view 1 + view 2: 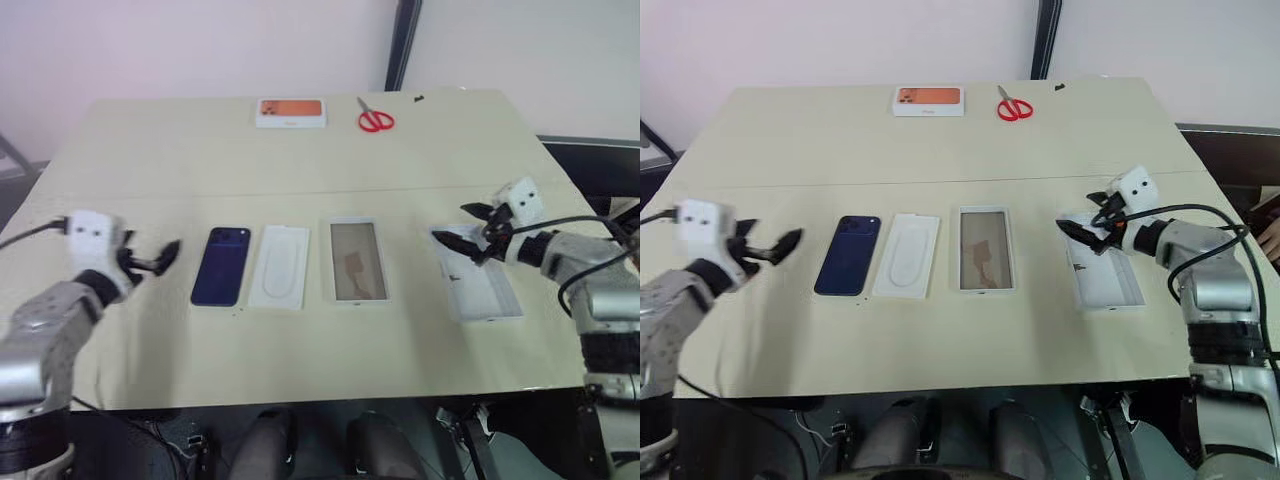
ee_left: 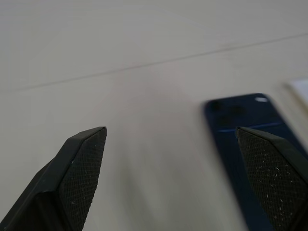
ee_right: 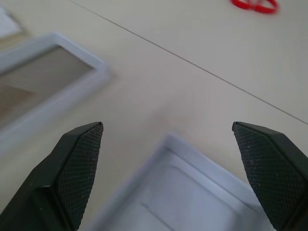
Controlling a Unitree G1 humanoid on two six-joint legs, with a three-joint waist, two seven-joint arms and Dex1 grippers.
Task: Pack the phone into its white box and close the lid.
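**Phone, box parts and two released grippers on the tabletop**

Lying in a row across the middle of the cream tabletop (image 1: 300, 165), from the robot's left to its right: the phone (image 1: 221, 265), a thin white insert (image 1: 279, 266) with an oval recess, the white box (image 1: 357, 261) and the lid (image 1: 478, 288). Phone resting back up, dark navy, camera cluster at the far corner, just beside the insert and apart from the white box. White box sitting open side up, showing its tan-brown floor, holding nothing but that lining. Lid lying open side up, plain white inside, slightly angled relative to the row, well apart from the white box.

Left gripper (image 1: 158, 257) hovering just left of the phone, pointing toward it, fingers (image 2: 79, 163) spread wide and grasping nothing; in the left wrist view, phone appearing beyond the right-hand finger. Right gripper (image 1: 470, 232) hovering over the far end of the lid, fingers (image 3: 77, 163) likewise spread wide, released, gripping nothing; not touching the lid.

Resting at the far edge of the tabletop: a white box with an orange picture (image 1: 291, 112) and, near it, red-handled scissors (image 1: 375, 119).
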